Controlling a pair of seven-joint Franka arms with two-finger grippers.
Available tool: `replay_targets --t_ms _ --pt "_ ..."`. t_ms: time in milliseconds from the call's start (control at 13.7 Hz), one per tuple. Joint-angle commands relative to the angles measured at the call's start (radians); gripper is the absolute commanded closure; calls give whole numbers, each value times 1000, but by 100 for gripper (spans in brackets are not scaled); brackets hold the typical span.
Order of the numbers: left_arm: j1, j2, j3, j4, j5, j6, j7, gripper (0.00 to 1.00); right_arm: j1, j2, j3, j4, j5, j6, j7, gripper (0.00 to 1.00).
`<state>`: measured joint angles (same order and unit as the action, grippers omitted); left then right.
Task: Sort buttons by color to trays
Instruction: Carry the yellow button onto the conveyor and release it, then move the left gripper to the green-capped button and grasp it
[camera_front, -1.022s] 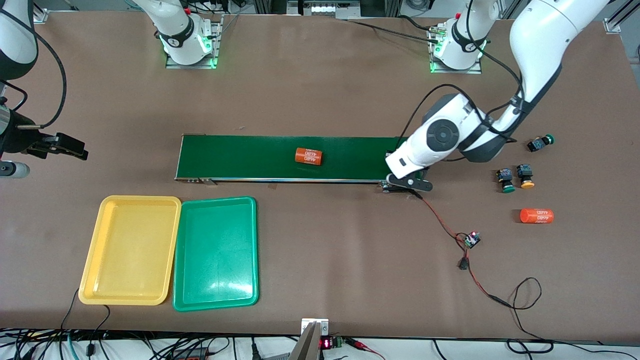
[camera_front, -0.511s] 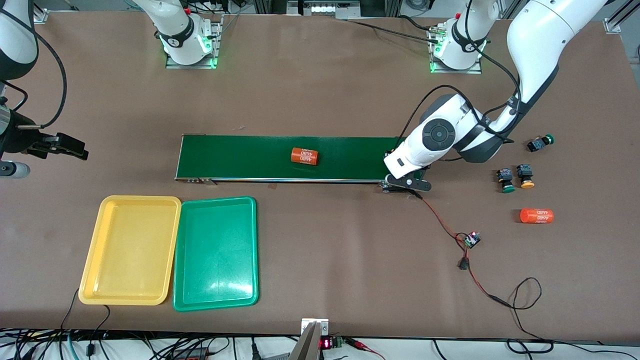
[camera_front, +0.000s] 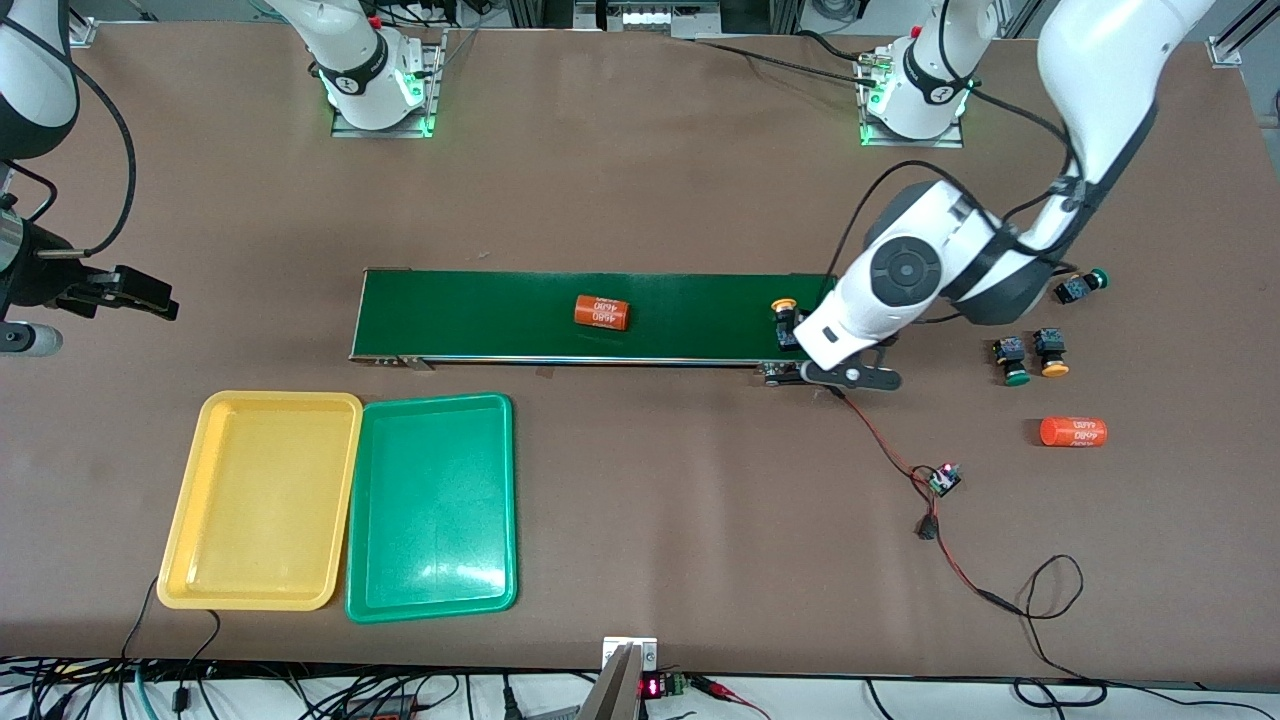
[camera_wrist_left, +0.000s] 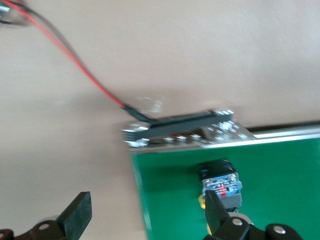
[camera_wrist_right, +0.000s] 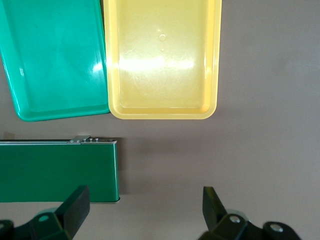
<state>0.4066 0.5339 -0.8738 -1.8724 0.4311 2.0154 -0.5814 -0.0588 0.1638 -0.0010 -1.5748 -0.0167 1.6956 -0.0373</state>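
The right gripper (camera_wrist_right: 142, 210) hangs with its jaws spread wide and nothing between them, over bare tabletop (camera_front: 620, 180) just off the conveyor belt's (camera_front: 560, 315) end nearest the right arm; that arm simply waits. Below it, nearer the front camera, the yellow tray (camera_front: 262, 500) and the green tray (camera_front: 432, 506) lie side by side, rims touching, both without buttons. An orange cylinder (camera_front: 601, 312) with white print lies on the belt about midway along. At the belt's end toward the left arm, a yellow-capped button (camera_front: 784, 318) sits on the green surface, and the left gripper (camera_wrist_left: 145, 215) hovers right over that end with its jaws released; one finger (camera_wrist_left: 215, 215) stands just beside the button's body, the other out over the tabletop off the belt's end. Past this gripper, toward the left arm's end of the tabletop, rest a green button (camera_front: 1011, 361) and a second yellow button (camera_front: 1050, 352) close together, another green button (camera_front: 1080, 286) up near the arm's elbow, and a second orange cylinder (camera_front: 1073, 431).
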Motion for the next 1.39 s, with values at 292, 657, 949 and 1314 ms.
replay_targets --t_ms 292,657,949,1314 --pt "83 4 -71 1 6 -38 -107 0 2 2 -1 12 15 -11 -4 0" --pt "186 75 -1 1 12 55 18 0 2 3 -1 12 15 -11 -3 0" --pt "190 74 59 1 18 78 47 0 1 3 -1 12 14 -11 -3 0" --pt "276 70 73 -13 66 71 115 0 1 3 -1 12 15 -11 -3 0"
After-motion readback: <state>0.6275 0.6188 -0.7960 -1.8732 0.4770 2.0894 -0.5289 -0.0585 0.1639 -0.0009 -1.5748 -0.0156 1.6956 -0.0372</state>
